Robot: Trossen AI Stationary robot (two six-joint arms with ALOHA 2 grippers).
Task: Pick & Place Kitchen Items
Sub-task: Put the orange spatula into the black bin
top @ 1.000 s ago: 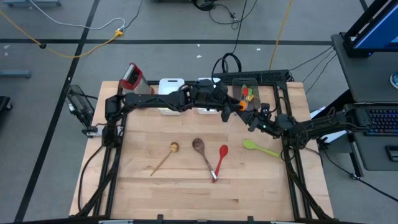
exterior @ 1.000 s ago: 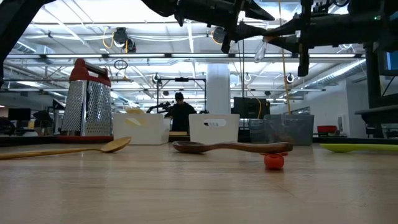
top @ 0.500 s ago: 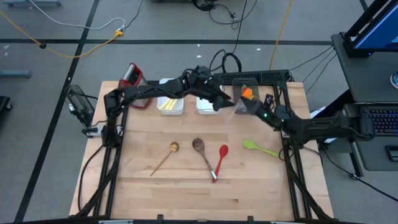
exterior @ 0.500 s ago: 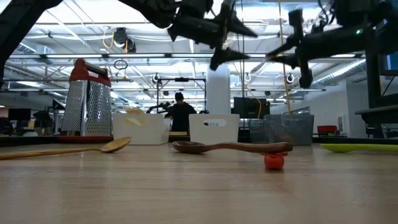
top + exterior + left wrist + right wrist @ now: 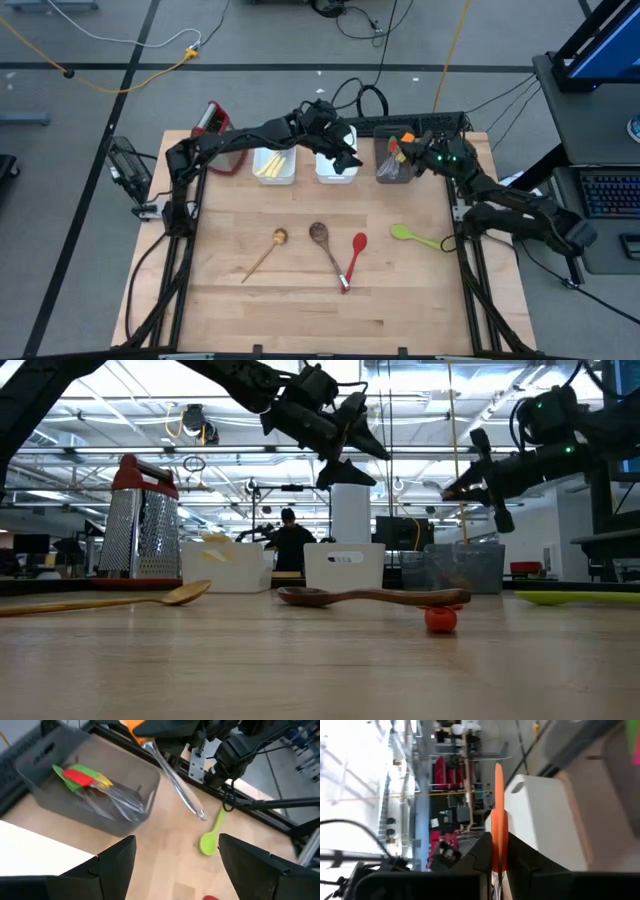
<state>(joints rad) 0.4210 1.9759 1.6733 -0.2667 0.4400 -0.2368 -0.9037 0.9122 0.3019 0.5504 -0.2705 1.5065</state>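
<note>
Orange mini spatula [image 5: 498, 815] pinched edge-on between right gripper [image 5: 408, 152] fingers, above grey bin [image 5: 35, 767]; clear handle [image 5: 175, 782] partly hidden. Left gripper [image 5: 175, 857] fingers spread wide, empty, over white bin [image 5: 335, 172]. Lime-green spoon [image 5: 418, 238] flat on surface [image 5: 300, 300].

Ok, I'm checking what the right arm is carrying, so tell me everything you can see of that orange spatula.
The orange spatula has a flat orange head and a clear, glassy-looking handle with a small loop at its end. The right gripper is shut on the head, seen edge-on between its fingers. In the left wrist view the handle slants down in the air past the grey bin, touching neither bin nor table. The high view places it above that bin.
</note>
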